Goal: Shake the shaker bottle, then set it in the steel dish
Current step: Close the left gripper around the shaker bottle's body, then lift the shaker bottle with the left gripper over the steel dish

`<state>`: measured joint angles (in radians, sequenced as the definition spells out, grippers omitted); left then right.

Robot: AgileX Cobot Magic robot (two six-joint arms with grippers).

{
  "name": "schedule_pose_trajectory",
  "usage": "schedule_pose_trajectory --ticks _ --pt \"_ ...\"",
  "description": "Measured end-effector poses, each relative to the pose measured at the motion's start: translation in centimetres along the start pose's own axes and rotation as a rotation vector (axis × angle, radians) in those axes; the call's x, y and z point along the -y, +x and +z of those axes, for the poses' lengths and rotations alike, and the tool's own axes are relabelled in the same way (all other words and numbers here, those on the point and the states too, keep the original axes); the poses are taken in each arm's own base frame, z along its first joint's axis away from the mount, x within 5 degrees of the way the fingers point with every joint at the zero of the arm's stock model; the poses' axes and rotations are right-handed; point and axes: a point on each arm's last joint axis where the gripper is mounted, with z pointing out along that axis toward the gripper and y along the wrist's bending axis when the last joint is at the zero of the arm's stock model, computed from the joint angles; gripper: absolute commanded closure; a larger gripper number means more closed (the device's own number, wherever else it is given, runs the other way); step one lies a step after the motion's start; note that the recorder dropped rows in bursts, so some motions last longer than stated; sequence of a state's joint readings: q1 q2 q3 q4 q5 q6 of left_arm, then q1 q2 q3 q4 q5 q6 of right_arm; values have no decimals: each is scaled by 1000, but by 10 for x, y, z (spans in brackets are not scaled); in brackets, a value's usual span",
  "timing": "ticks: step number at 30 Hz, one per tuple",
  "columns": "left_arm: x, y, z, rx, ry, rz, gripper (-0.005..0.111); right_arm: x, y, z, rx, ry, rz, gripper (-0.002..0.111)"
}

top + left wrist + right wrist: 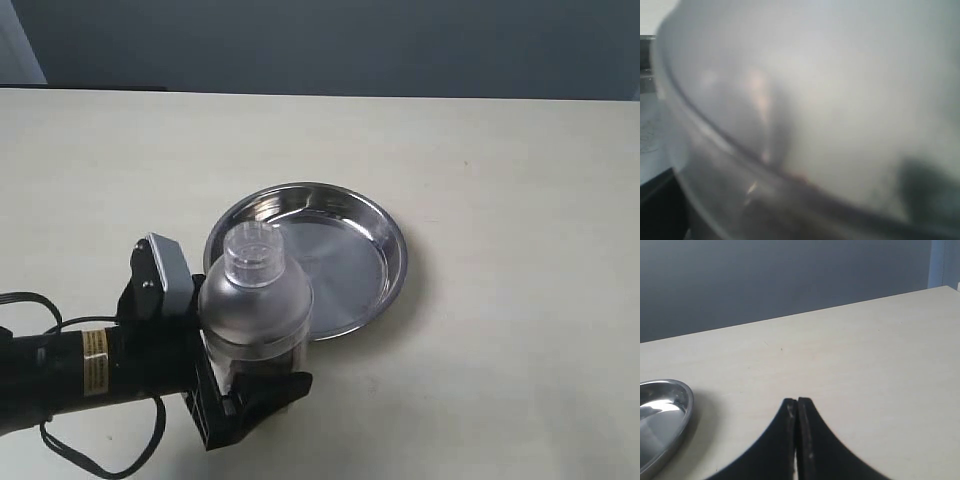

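The shaker bottle (pixel 255 300) stands upright at the near left of the steel dish (pixel 392 240), with brownish grains low inside it. My left gripper (pixel 268 345) reaches in level from the left, its jaws spread wide on either side of the bottle's lower body. One black finger (pixel 268 392) shows on the near side; the other is hidden behind the bottle. The bottle (pixel 830 100) fills the left wrist view as a frosted blur. My right gripper (pixel 797 403) is shut and empty over bare table, with the dish's rim (pixel 682 405) off to one side.
The pale table (pixel 500 150) runs back to a dark blue-grey wall. The left arm's black body and cables (pixel 70 375) lie along the near left edge.
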<state>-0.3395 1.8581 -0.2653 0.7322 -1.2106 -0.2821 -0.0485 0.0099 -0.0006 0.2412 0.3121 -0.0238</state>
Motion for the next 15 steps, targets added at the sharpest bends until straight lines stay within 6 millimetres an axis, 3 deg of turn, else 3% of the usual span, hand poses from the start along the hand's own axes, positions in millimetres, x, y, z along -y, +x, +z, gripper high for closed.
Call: schedule_pose_trajectory --ticks 4,6,8,13,14,15 --pt "0 0 0 0 0 0 5 0 0 0 0 0 0 109" --pt "0 0 0 0 0 -4 16 0 0 0 0 0 0 109" --pt "0 0 0 0 0 -5 33 0 0 0 0 0 0 109" --pt "-2 -2 0 17 -16 -43 96 0 0 0 0 0 0 109" --pt "-2 -2 0 17 -20 -50 106 0 0 0 0 0 0 109" --pt "-2 -2 0 17 -20 -56 105 0 0 0 0 0 0 109"
